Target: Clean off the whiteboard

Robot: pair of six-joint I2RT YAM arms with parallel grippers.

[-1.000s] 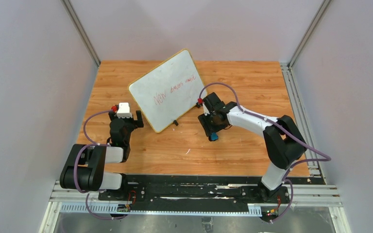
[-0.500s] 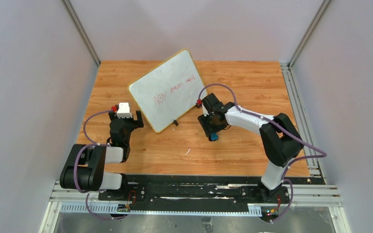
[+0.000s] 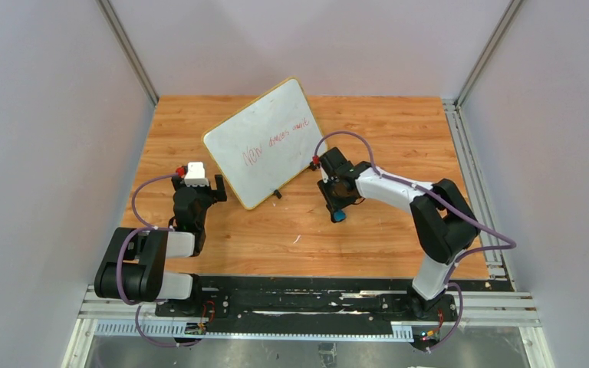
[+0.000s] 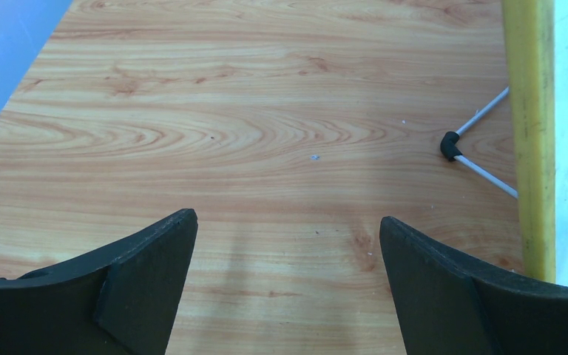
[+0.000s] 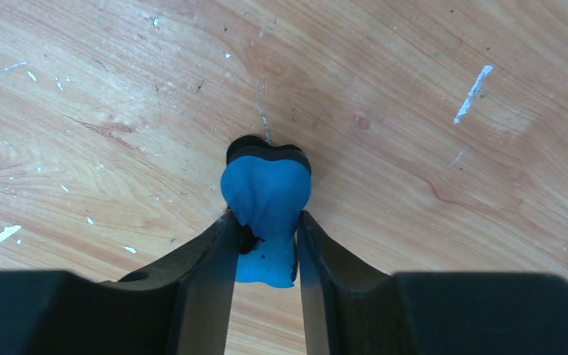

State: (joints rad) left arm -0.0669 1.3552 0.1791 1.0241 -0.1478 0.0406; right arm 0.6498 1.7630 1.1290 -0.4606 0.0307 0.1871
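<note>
The whiteboard (image 3: 264, 142), yellow-framed with faint red handwriting, stands tilted at the back middle of the wooden table. Its yellow edge (image 4: 530, 111) and a black foot (image 4: 451, 146) show at the right of the left wrist view. My left gripper (image 3: 218, 186) hovers beside the board's near left corner, open and with nothing in it (image 4: 288, 222). My right gripper (image 3: 336, 208) is down on the table to the right of the board. It is shut on the small blue eraser (image 5: 266, 192), which bulges between the fingers. In the top view the eraser (image 3: 339, 217) peeks out below the gripper.
The wooden table (image 3: 291, 238) carries white flecks and scratches around the eraser (image 5: 473, 89). Grey walls and metal posts close in the table on three sides. A metal rail (image 3: 276, 307) with the arm bases runs along the near edge.
The right gripper's jaws have closed in on the blue eraser, squeezing it. The left arm and the whiteboard have not moved.
</note>
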